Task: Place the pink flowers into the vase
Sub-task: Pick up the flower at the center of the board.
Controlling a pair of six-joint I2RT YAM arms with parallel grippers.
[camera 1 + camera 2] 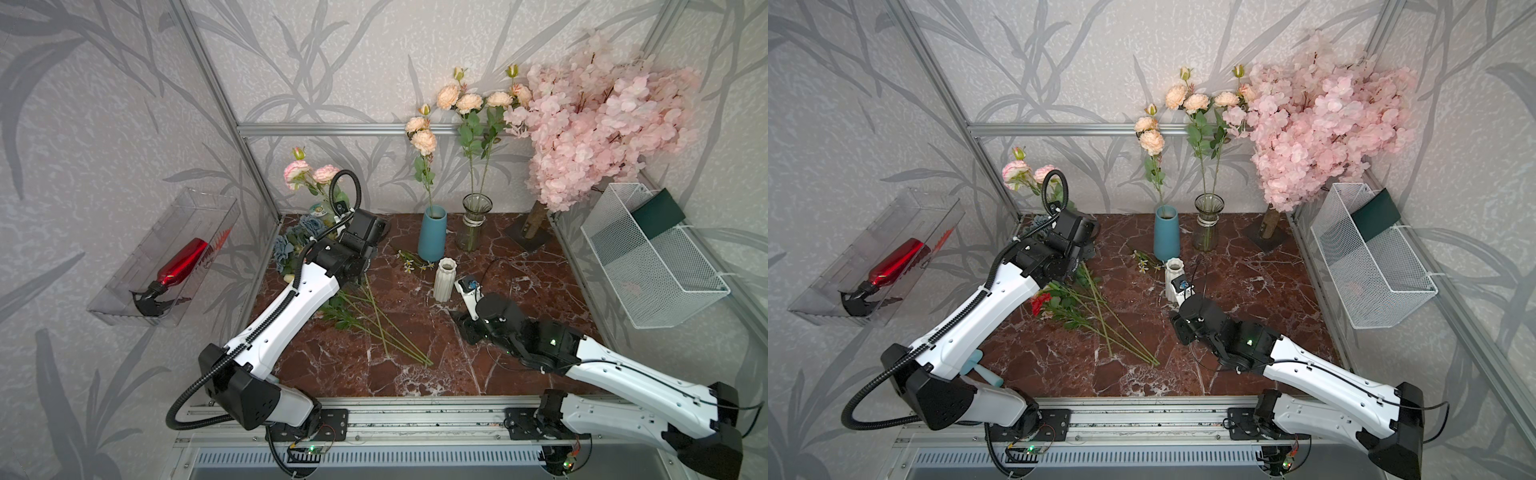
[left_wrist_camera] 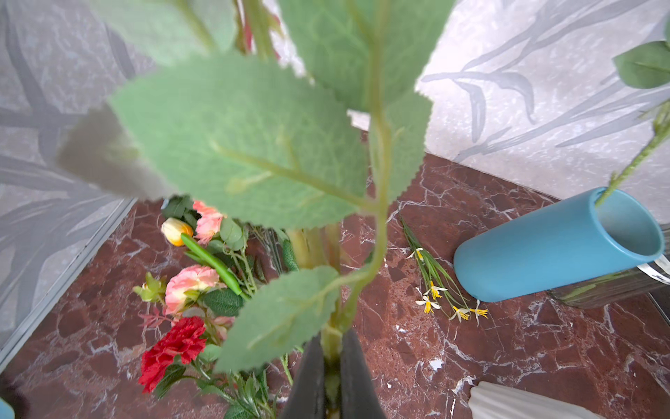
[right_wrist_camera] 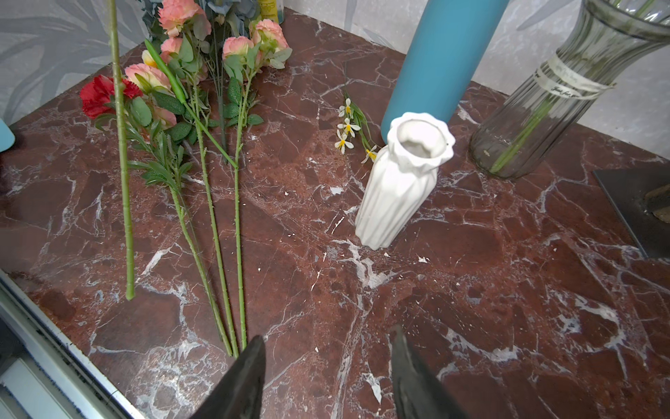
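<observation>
Far left on the wall, a clear tray [image 1: 199,216] has a red spray bottle [image 1: 183,262] lying in it. Next over, the left tool [image 2: 331,341] is clenched tight on the green stem of the pink flowers [image 1: 297,170]. They're held roughly upright over the back left corner of the bench [image 1: 540,299], blooms above the arm. The bare stem hangs down long, and I can't tell if its end touches the bench.

Under that arm sit some blue-grey flowers [image 1: 299,237]. In front of them a loose pile of flowers [image 1: 1084,307] lies flat, with more pink blooms and a red carnation [image 1: 1040,303] in it.

Toward the middle there's a little daisy sprig [image 1: 411,262] on the marble. Just beside it is a blue vase [image 1: 432,232] with one peach stem in it. The white vase [image 1: 444,278] stands in front of that, nothing in it.

The right tool [image 3: 328,333] hovers near the white vase, released, jaws apart with nothing between them. Behind is a glass vase [image 1: 473,222] holding peach stems, then the blossom tree [image 1: 602,120] and a wire basket [image 1: 665,282] on the right wall.
</observation>
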